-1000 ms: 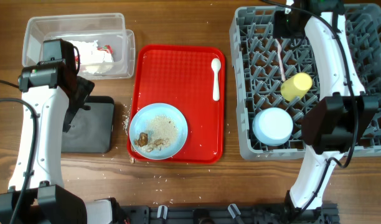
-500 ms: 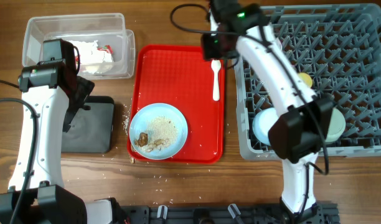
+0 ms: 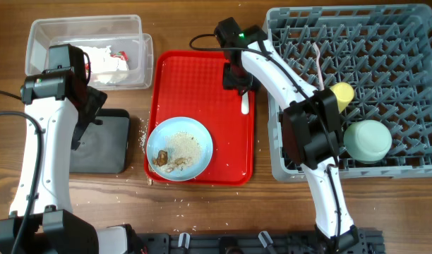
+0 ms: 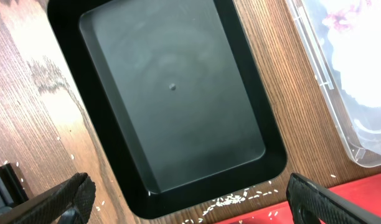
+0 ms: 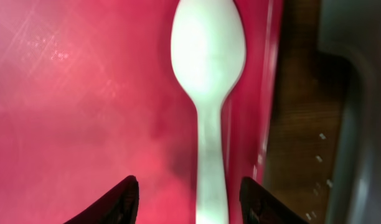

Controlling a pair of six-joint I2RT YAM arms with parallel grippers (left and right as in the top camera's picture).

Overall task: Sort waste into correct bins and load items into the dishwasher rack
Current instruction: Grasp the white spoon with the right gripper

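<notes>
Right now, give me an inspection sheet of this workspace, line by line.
Surface: wooden table, with rice crumbs scattered beside the black tray.
Job's things: spoon and plate with brown chunks on the red tray; cup and bowl in the rack; napkins in the clear tub; black tray empty.
Clutter: nothing seen beyond the crumbs.
Grippers: left gripper open above the black tray; right gripper open, one finger on each side of the spoon's handle.
Cables: black cable across the table at left; second cable loops by the right arm.
Surroundings: nothing seen.
</notes>
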